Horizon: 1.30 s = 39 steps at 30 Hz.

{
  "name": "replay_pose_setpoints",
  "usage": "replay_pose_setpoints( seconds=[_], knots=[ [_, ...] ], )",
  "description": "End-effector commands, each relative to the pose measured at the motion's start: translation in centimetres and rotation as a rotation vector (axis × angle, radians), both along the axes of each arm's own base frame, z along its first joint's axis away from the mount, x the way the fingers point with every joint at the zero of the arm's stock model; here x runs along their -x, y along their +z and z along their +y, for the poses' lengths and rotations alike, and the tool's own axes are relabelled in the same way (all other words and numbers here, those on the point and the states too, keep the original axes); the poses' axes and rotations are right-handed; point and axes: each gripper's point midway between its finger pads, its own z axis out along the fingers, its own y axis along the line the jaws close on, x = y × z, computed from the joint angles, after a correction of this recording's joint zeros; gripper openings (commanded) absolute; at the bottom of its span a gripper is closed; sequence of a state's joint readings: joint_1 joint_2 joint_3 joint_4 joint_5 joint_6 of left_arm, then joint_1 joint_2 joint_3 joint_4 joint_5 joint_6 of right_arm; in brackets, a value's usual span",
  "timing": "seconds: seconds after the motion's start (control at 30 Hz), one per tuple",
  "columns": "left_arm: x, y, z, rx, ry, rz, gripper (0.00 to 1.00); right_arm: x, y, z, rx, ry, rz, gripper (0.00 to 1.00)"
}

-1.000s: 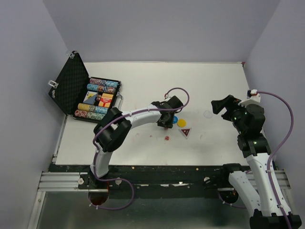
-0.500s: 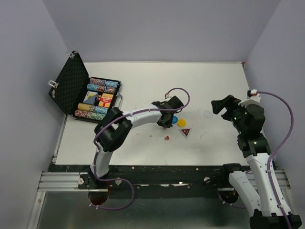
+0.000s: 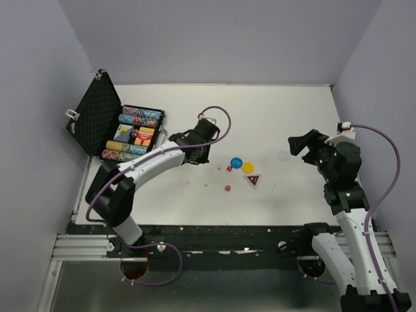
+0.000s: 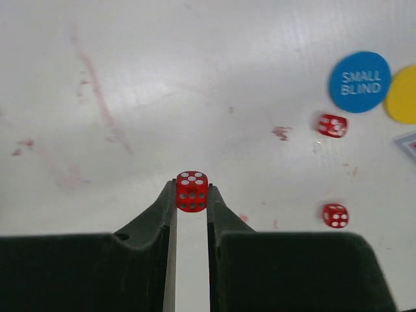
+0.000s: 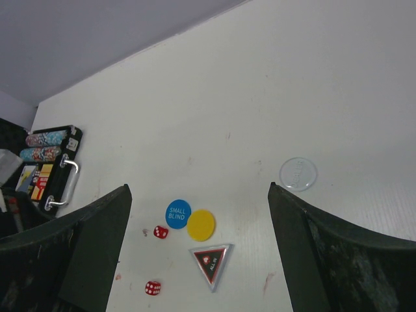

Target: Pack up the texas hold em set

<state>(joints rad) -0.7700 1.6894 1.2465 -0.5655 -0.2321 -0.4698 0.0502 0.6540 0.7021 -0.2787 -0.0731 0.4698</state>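
The white tabletop (image 3: 273, 117) is occupied at 10 o'clock by the black case (image 3: 97, 123). Its foam lid is stood open and its tray is filled with chip rows. The left arm (image 3: 149, 166) is stretched from its base toward 1 o'clock, with the wrist held near the case's handle. The right arm (image 3: 344, 188) is reared up at 4 o'clock. The left tool (image 4: 192, 196) is pinched narrowly on 1 red die (image 4: 192, 185). The right tool (image 5: 198, 188) is spread wide, with nothing held. Near the centre, a blue disc (image 3: 236, 162) and a yellow disc (image 3: 248, 167) are laid touching. A clear disc (image 3: 283, 155) is seen at 3 o'clock of them and a triangular token (image 3: 253, 179) at 5 o'clock. A loose die (image 3: 229, 168) is set just beside the blue disc, and a second die (image 3: 228, 188) lies at 6 o'clock of it.
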Motion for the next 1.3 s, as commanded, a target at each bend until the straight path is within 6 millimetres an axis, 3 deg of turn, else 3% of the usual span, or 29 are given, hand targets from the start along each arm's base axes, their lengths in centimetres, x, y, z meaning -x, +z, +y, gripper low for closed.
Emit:
replay_pose_setpoints(
  seconds=[0.0,0.13,0.33,0.57,0.73,0.77,0.87,1.07,1.27],
  knots=[
    [-2.9,2.7,7.4,-0.059,0.049,-0.100,0.12,0.2,0.3,0.1,0.011,0.020,-0.012,0.94],
    [-4.9,4.0,13.2,-0.057,0.147,-0.104,0.12,0.1,0.3,0.1,0.012,0.015,-0.010,0.94],
    [-6.8,5.6,20.1,-0.185,0.208,-0.139,0.12,0.1,0.2,0.2,0.011,0.020,-0.009,0.94],
    [-10.6,3.5,26.8,-0.146,0.374,-0.100,0.11,0.0,0.2,0.3,0.010,0.027,-0.004,0.94],
    [-13.0,3.3,28.9,-0.181,0.395,-0.096,0.11,-0.2,0.1,0.2,0.015,0.027,0.005,0.94],
    [-13.2,3.1,30.5,-0.201,0.427,-0.085,0.11,-0.2,0.1,0.2,0.015,0.025,0.006,0.94],
    [-13.9,2.0,32.0,-0.251,0.438,-0.062,0.11,-0.2,0.0,0.2,0.017,0.024,0.010,0.94],
    [-15.0,0.2,33.1,-0.253,0.446,-0.003,0.13,-0.5,-0.3,0.2,0.019,0.025,0.026,0.94],
    [-15.5,-1.5,32.7,-0.231,0.425,0.043,0.15,-0.6,-0.6,0.1,0.020,0.018,0.035,0.94]
  ],
)
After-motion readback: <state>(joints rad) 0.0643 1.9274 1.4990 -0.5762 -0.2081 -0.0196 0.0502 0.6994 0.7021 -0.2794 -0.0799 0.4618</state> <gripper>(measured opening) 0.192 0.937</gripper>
